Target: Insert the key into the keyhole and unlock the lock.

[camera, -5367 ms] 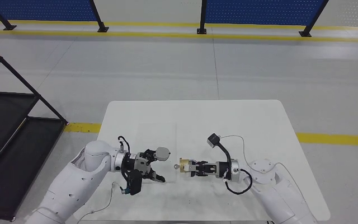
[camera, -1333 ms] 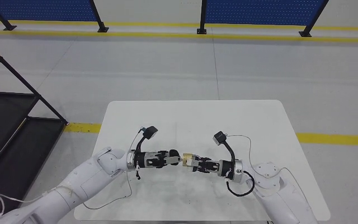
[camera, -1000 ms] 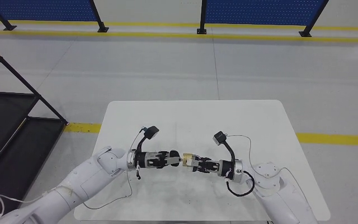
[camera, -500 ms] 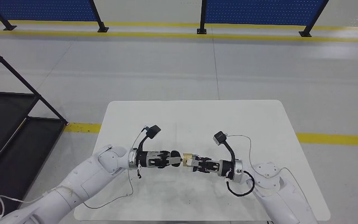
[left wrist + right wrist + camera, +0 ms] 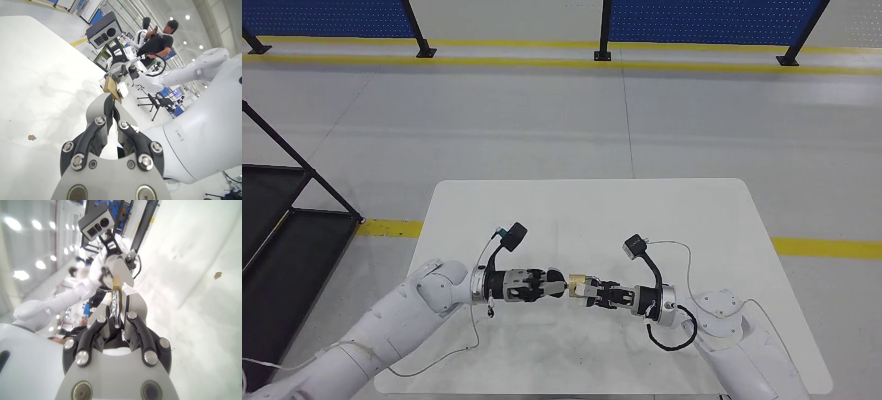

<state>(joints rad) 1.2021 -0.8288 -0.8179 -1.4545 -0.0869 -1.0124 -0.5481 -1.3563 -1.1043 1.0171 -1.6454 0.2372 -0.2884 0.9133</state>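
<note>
Right gripper (image 5: 117,303) clamps the lock (image 5: 115,283) above the table (image 5: 692,220), keyhole toward the left gripper (image 5: 111,103), which pinches the key (image 5: 563,287) already in the keyhole

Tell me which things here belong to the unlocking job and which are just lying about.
Job: lock in the right hand; key, mostly hidden in the left hand.
Lying about: brown scrap on the table; black rack.

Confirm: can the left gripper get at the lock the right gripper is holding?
Probably yes. The left gripper sits tip-first right at the brass lock, held above the table by the right gripper, only the key between them, already in the keyhole.
</note>
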